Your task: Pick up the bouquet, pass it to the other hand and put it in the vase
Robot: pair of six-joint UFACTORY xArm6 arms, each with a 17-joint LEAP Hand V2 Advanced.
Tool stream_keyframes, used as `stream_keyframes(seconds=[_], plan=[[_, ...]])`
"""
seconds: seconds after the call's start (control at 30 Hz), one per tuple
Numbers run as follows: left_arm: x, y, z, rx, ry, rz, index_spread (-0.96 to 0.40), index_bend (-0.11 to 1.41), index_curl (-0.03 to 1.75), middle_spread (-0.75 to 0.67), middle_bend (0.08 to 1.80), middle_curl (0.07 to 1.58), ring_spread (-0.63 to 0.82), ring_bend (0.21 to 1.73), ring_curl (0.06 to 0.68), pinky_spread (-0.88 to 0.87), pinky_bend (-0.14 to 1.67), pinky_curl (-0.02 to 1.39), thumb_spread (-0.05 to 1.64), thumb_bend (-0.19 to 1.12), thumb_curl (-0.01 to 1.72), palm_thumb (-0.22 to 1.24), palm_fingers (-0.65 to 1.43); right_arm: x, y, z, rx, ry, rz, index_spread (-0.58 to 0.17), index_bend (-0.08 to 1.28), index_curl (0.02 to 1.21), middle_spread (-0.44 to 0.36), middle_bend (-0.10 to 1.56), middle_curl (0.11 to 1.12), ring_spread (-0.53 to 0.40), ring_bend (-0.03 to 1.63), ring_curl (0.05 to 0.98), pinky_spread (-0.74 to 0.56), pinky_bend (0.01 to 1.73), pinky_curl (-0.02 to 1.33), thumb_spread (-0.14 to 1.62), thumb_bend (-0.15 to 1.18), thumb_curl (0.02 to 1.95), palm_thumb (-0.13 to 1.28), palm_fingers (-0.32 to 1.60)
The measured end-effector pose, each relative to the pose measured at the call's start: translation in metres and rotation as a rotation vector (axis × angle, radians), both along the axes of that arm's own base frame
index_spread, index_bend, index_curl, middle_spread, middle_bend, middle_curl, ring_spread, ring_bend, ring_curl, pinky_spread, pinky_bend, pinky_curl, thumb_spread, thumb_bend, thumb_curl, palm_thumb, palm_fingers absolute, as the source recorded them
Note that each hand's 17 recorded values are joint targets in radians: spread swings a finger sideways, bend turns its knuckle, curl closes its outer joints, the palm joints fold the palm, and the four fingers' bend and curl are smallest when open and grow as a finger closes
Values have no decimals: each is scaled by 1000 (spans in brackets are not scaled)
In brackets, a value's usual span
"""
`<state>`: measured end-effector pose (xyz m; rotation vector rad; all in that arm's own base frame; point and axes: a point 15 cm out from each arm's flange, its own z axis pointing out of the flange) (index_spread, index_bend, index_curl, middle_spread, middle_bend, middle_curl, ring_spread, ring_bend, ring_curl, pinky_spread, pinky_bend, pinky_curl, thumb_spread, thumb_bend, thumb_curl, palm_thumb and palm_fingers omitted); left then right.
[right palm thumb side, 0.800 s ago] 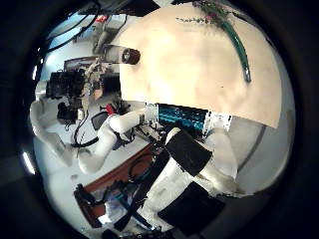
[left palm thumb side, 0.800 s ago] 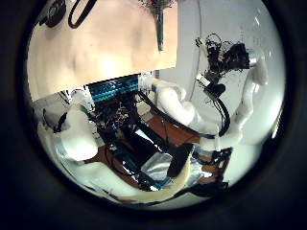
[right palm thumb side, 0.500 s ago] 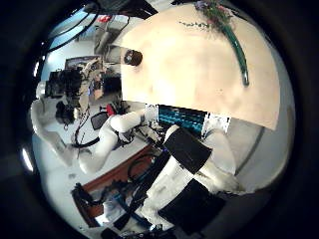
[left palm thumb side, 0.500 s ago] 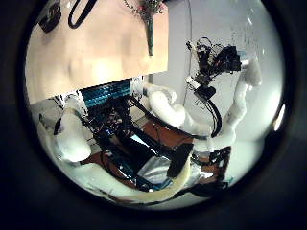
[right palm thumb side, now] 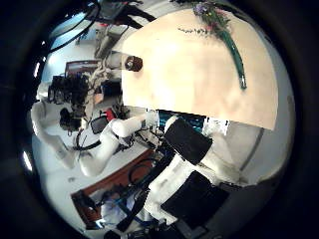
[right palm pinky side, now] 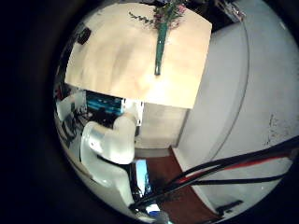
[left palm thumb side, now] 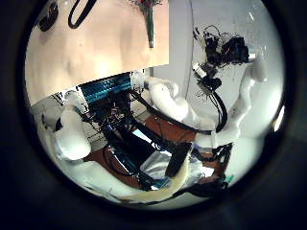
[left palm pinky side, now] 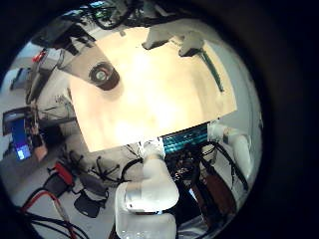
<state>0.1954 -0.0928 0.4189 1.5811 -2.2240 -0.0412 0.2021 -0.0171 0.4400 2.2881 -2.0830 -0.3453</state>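
1. fingers: i cannot tell if the left hand's fingers are spread or curled. no view shows them clearly.
2. it is the same for the right hand. i cannot tell how its fingers are.
3. the bouquet (left palm pinky side: pixel 211 72) lies flat on the table (left palm pinky side: pixel 150 95). nothing holds it.
4. in the left little finger side view a hand (left palm pinky side: pixel 169 40) shows close to the bouquet's stem. i cannot tell which hand it is, or if it touches the stem.
5. the vase (left palm pinky side: pixel 103 75) stands on the same table, near an edge. it is well apart from the bouquet, with bare table between them.
6. in the left thumb side view the bouquet (left palm thumb side: pixel 150 19) is small and far off on the table (left palm thumb side: pixel 96 48). a hand (left palm thumb side: pixel 225 48) on its arm shows off to the side of the table.
7. in the right little finger side view the bouquet (right palm pinky side: pixel 161 37) lies on the table (right palm pinky side: pixel 121 65), with its flowers by one edge and its stem pointing in over the top.
8. in the right thumb side view the bouquet (right palm thumb side: pixel 229 45) lies near one side of the table (right palm thumb side: pixel 189 80). the vase (right palm thumb side: pixel 133 63) stands at the other side. a hand (right palm thumb side: pixel 70 88) shows out past the vase, off the table.
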Motion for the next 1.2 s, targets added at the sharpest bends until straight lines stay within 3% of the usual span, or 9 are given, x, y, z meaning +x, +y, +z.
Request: stream_keyframes(seconds=[0.13, 0.27, 0.63, 0.9, 1.07, 1.2], plan=[[3, -11, -3, 25, 8, -85, 21, 169, 314, 442, 195, 326, 565, 595, 196, 644, 528, 143, 1050, -19, 279, 60, -3, 10, -18, -4, -10, -17, -113, -198, 154, 282, 90, 298, 358, 148, 626, 208, 403, 483, 227, 1212, -21, 322, 467, 442], [12, -11, -4, 66, -24, -159, 28, 170, 316, 451, 193, 324, 566, 590, 195, 644, 522, 142, 1070, -16, 281, 82, -4, 26, -40, -12, -25, -34, -254, -193, 160, 278, 70, 323, 366, 92, 703, 221, 355, 510, 223, 1189, -26, 322, 438, 500], [37, 7, -8, 38, -99, -290, 33, 176, 328, 440, 195, 324, 566, 579, 194, 643, 500, 141, 1104, -19, 279, 117, 22, 68, -71, -50, -42, -24, -507, -188, 174, 293, 32, 386, 389, -27, 824, 241, 264, 556, 196, 1146, -28, 326, 370, 561], [46, 8, -11, 0, -109, -341, 27, 181, 341, 425, 190, 320, 565, 563, 192, 649, 481, 137, 1119, -18, 275, 128, 42, 74, -75, -149, -44, 70, -606, -202, 201, 335, -5, 462, 421, -98, 881, 249, 180, 575, 156, 1113, -25, 332, 330, 652], [51, 14, -16, -4, -93, -352, 26, 182, 346, 423, 187, 317, 565, 557, 191, 650, 474, 136, 1124, -19, 271, 133, 47, 78, -79, -185, -37, 144, -614, -210, 198, 360, -18, 476, 435, -119, 901, 258, 144, 599, 137, 1097, -26, 338, 321, 642], [51, 16, -17, 0, -89, -354, 26, 181, 349, 422, 188, 314, 565, 551, 191, 643, 472, 135, 1133, -18, 272, 144, 52, 90, -86, -201, -41, 136, -625, -213, 191, 375, -22, 490, 445, -126, 905, 259, 124, 628, 122, 1093, -25, 341, 319, 625]])
